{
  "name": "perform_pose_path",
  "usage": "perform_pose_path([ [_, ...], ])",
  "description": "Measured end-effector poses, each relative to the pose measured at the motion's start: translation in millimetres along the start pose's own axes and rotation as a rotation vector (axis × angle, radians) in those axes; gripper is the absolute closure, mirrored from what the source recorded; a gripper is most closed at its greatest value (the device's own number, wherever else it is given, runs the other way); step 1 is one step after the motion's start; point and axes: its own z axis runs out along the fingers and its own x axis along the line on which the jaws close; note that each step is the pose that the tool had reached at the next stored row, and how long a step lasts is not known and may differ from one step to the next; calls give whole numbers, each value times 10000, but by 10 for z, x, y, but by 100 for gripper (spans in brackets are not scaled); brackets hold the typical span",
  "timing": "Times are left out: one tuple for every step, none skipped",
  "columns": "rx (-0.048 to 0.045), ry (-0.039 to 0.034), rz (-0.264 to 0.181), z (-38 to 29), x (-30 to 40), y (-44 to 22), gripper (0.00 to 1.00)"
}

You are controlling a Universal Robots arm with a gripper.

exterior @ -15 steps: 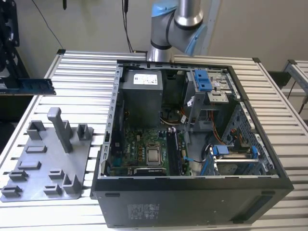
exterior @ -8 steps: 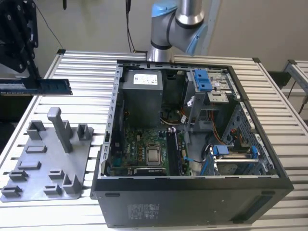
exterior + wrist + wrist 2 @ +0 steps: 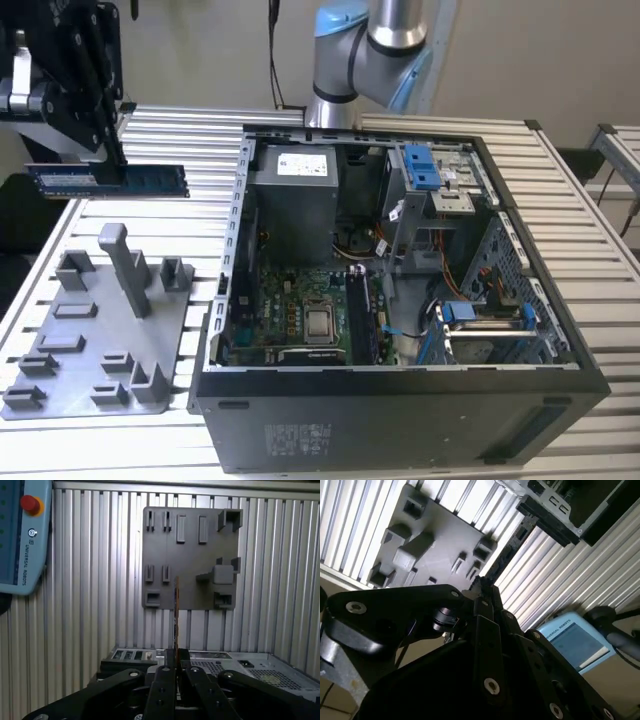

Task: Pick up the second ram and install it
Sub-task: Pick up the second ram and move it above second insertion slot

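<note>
The second ram (image 3: 105,181) is a long dark blue-green stick with a pale label. It hangs level in the air above the grey holder tray (image 3: 100,340), at the exterior view's left. My black gripper (image 3: 113,166) is shut on its top edge near the middle. In the first wrist view the ram (image 3: 176,612) shows edge-on as a thin line rising from between my fingers (image 3: 169,661), with the tray (image 3: 190,555) beyond it. The open computer case (image 3: 400,300) lies at the exterior view's right, its dark memory slots (image 3: 360,315) beside the processor socket (image 3: 320,325).
The tray carries an upright grey post (image 3: 125,265) and several low brackets. A teach pendant (image 3: 25,530) lies on the slatted metal table (image 3: 190,135) to the left of the tray in the first wrist view. The arm's base (image 3: 345,60) stands behind the case. Drive cages with blue clips (image 3: 425,170) fill the case's right side.
</note>
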Motion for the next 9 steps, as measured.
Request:
perform_pose_path([
  [0, -1, 1, -1, 1, -45, 86],
  [1, -2, 1, -2, 1, -89, 86],
  [1, -2, -1, -3, 2, -135, 86],
  [1, -3, -1, -4, 3, -181, 86],
  [3, -3, 0, -6, 4, -224, 86],
  [7, -3, 0, -7, 4, -266, 86],
  [12, -5, 0, -8, 5, -307, 86],
  [15, -5, -1, -9, 5, -351, 86],
  [19, -6, -1, -10, 6, -392, 86],
])
